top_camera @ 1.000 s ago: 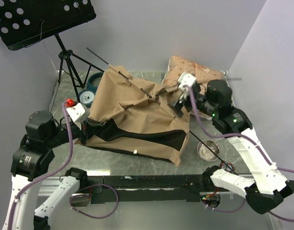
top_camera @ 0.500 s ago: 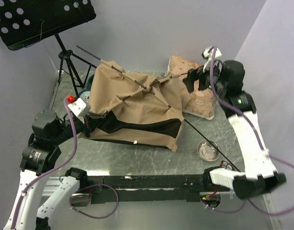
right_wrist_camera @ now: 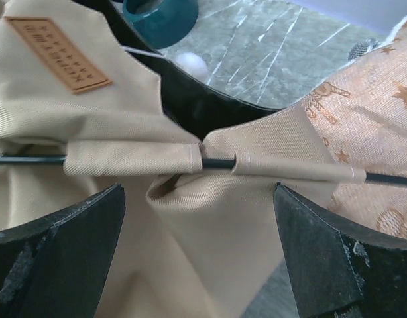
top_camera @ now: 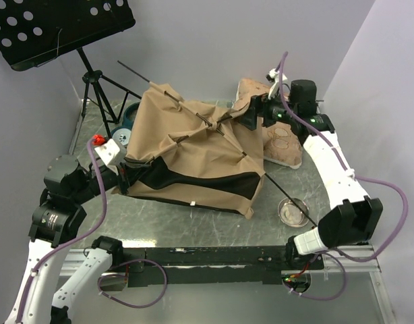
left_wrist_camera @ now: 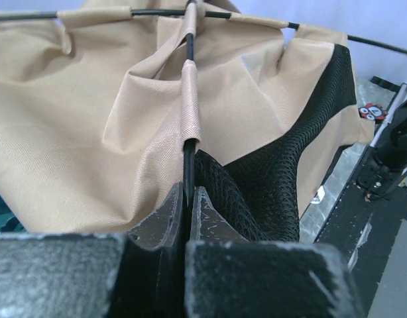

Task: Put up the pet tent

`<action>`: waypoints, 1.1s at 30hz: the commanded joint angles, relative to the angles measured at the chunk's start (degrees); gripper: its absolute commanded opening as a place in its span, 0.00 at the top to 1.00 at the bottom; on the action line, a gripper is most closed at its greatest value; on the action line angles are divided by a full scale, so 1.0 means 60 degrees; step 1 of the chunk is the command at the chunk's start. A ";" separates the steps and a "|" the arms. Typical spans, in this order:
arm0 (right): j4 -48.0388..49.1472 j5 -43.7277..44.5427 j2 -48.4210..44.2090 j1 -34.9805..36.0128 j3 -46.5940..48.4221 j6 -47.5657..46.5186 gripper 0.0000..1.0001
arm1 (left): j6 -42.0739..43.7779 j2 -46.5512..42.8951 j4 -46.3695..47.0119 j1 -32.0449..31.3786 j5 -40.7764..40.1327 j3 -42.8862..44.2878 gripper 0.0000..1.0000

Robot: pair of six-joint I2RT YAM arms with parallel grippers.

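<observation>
While the left end effector [left_wrist_camera: 188, 202] pinches the near-left pole [left_wrist_camera: 189, 159], centre the wide-open right end effector [right_wrist_camera: 200, 212] over the pet tent's [top_camera: 193, 148] far-right pole [right_wrist_camera: 217, 163] before closing.

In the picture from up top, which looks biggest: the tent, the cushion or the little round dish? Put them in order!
1. pet tent
2. cushion, though part of it is hidden
3. round dish

Right of the tent [top_camera: 193, 152] lies a cushion [top_camera: 286, 140]; a pet bowl [top_camera: 130, 113] sits behind its left corner, a dish [top_camera: 292, 211] front-right.
</observation>
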 commanded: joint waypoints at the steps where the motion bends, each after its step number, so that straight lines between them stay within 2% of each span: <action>1: 0.0885 0.0732 0.0366 0.0427 -0.0072 0.0072 0.02 | -0.0278 -0.0249 0.1397 -0.0008 0.0454 0.0089 0.99; 11: 0.0726 0.3152 0.0205 0.0427 -0.0982 0.0116 0.00 | -0.0718 -0.0381 0.1456 -0.0008 0.0542 -0.0058 0.99; 16: 0.0564 0.2496 0.0673 0.0340 -0.0983 0.0583 0.00 | -0.0805 -0.0337 0.1543 -0.0008 0.0616 -0.0043 0.99; 18: 0.0520 0.1738 0.0966 0.0136 -0.0895 0.0964 0.01 | -0.0835 -0.0381 0.1544 0.0006 0.0601 -0.0029 0.99; 21: 0.0651 0.1032 0.1347 -0.0289 -0.0792 0.1374 0.17 | -0.0806 -0.0439 0.1442 -0.0008 0.0572 0.0001 0.99; 22: 0.0695 0.1029 0.1450 -0.0435 -0.0763 0.1506 0.25 | -0.0806 -0.0454 0.1383 0.0006 0.0571 0.0001 0.99; 25: 0.1017 0.0751 0.1641 -0.0977 -0.0573 0.1639 0.58 | -0.0747 -0.0556 0.1222 -0.0008 0.0513 0.0001 0.99; 26: 0.1076 0.0679 0.1670 -0.1167 -0.0471 0.1697 0.65 | -0.0733 -0.0542 0.1178 -0.0008 0.0484 0.0001 0.99; 29: 0.1150 0.0517 0.1817 -0.1491 0.0114 0.1785 1.00 | -0.0689 -0.0542 0.1032 -0.0008 0.0527 -0.0014 0.99; 33: 0.1500 0.0327 0.1730 -0.2179 0.0818 0.2180 1.00 | -0.0469 -0.0542 0.0739 -0.0008 0.0425 -0.0233 0.99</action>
